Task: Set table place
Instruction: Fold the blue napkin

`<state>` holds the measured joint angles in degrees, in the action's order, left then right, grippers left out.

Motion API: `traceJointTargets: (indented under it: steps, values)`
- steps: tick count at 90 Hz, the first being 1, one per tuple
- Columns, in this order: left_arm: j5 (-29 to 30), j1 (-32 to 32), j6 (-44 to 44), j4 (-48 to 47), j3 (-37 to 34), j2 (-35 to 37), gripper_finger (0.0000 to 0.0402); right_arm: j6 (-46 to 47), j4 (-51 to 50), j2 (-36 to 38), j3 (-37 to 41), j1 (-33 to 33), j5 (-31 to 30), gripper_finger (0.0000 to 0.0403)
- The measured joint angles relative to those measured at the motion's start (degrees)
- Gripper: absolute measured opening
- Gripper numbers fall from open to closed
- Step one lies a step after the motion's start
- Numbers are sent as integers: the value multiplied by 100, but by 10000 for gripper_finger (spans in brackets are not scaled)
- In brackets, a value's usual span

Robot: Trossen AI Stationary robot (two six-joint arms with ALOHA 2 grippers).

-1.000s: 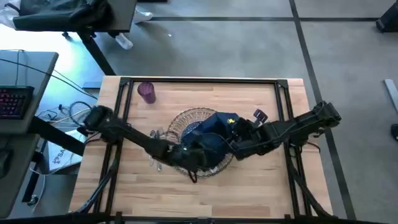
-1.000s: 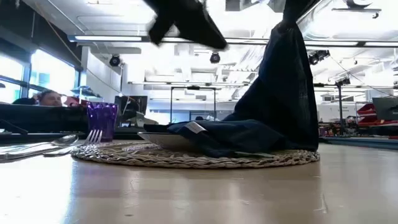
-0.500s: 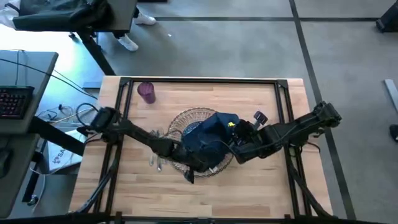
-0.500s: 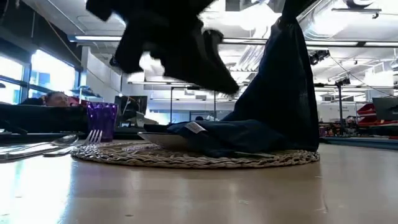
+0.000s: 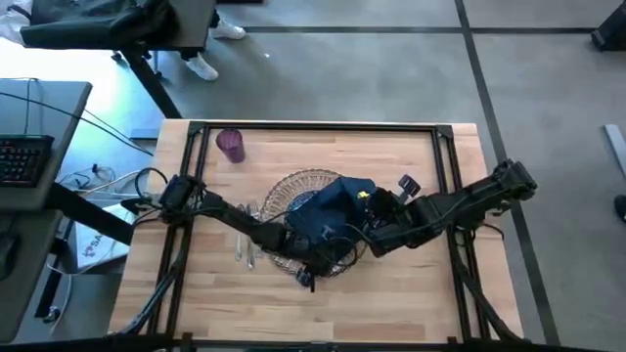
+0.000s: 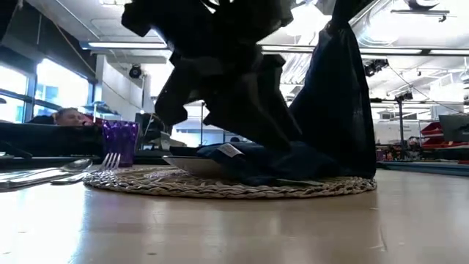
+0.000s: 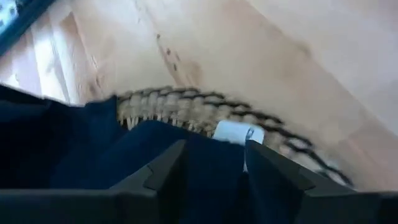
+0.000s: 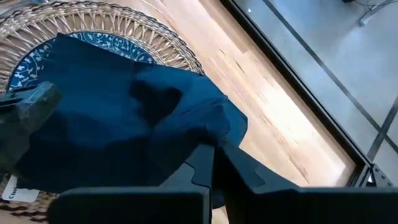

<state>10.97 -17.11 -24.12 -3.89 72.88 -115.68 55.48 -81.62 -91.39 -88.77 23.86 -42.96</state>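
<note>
While napkin [image 5: 328, 213] seemingly covers plate [image 8: 28, 65].

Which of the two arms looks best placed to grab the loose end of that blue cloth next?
Probably the left: its open left gripper hovers right over the napkin edge, while the right gripper already holds another part up.

Two dark, jointed robot arms, matt black all over.

Each arm is a chain of slim black links and bulkier rounded joints. The left claw [image 7: 211, 165] has two flat, angular black fingers [image 7: 166, 171] with bevelled edges; the right claw [image 8: 214, 163] has the same blocky black fingers. A small yellow marking and a pale label show near the right arm's wrist, and thin black cables loop beside the left arm's base.
</note>
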Motion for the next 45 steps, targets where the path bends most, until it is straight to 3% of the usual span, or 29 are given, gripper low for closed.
traceJointTargets:
  steps: [15, 45]
  values:
    - [-125, 107, 143, -181, -2, 0, 98, 0, 2, 0, 0, -1, 58, 0]
    - [357, 45, -57, -112, -2, 4, 5, -2, 7, 0, 0, -1, 42, 0]
